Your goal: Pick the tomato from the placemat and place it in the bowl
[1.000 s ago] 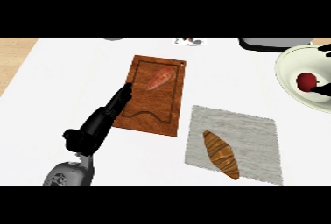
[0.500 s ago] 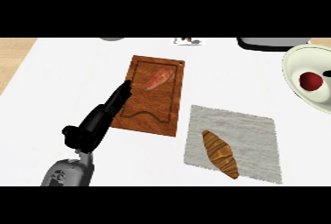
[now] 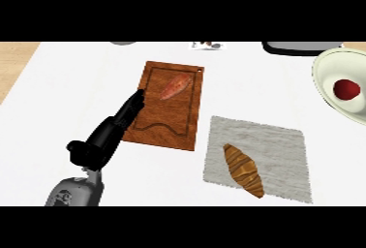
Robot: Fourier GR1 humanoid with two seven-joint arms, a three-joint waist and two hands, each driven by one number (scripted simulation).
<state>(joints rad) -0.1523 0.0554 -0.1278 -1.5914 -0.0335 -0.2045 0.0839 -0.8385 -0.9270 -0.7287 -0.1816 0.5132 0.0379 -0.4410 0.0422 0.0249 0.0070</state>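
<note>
The counter [image 3: 85, 87] is a smooth, matt white surface, with a strip of pale wood [image 3: 14, 58] showing at its left edge. The board [image 3: 166, 131] is reddish-brown wood with visible grain and a slight sheen, and a groove is cut into its face. The placemat [image 3: 279, 150] looks like grey woven cloth, rough and matt. The bowl [image 3: 330, 72] is smooth and pale, like glazed ceramic. The tomato [image 3: 347, 89] in it is smooth and red. The croissant [image 3: 244, 169] has a glossy, ridged brown crust. The left hand [image 3: 107, 138] looks like black plastic with dull highlights, and the forearm [image 3: 75, 193] is smooth grey.
</note>
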